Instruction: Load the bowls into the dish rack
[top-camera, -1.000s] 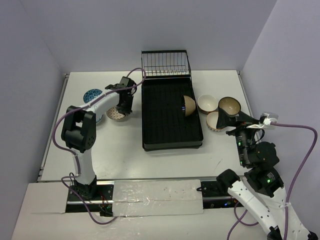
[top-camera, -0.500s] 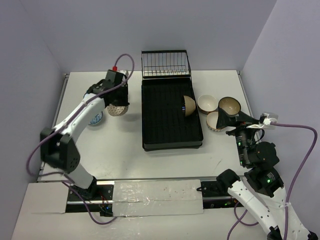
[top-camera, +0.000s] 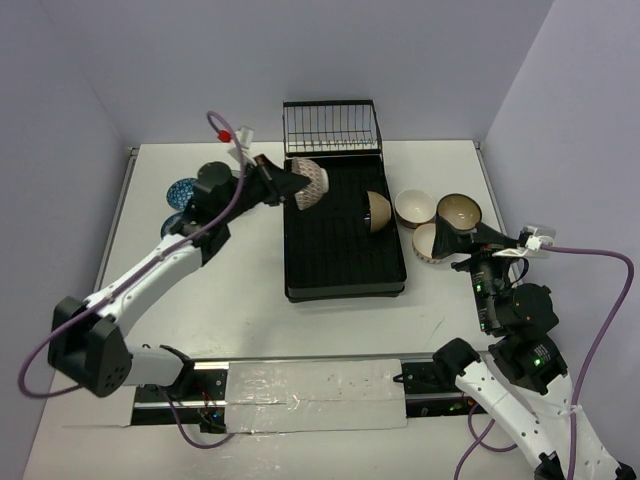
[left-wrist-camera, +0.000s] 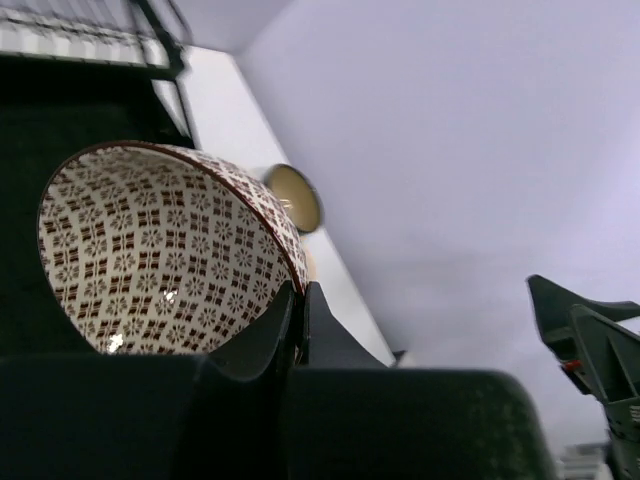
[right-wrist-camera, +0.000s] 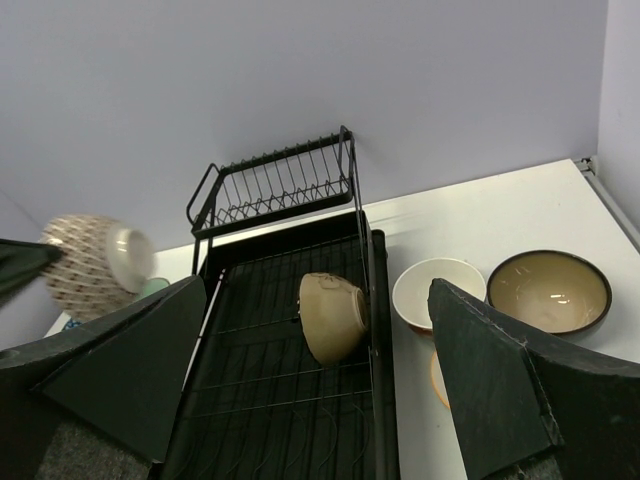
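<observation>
Brown-patterned bowl (top-camera: 311, 182) in left gripper (top-camera: 289, 184) — over dish rack (top-camera: 330, 255) far-left corner.

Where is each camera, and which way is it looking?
Top: high behind the arms, looking down on the table; left arm and right arm show.
Left wrist: on the left gripper, looking rightward past its held patterned bowl; its fingers show.
Right wrist: on the right arm, looking across at the rack and back wall; its open fingers show.
Shared: both wrist views see the patterned bowl.
</observation>
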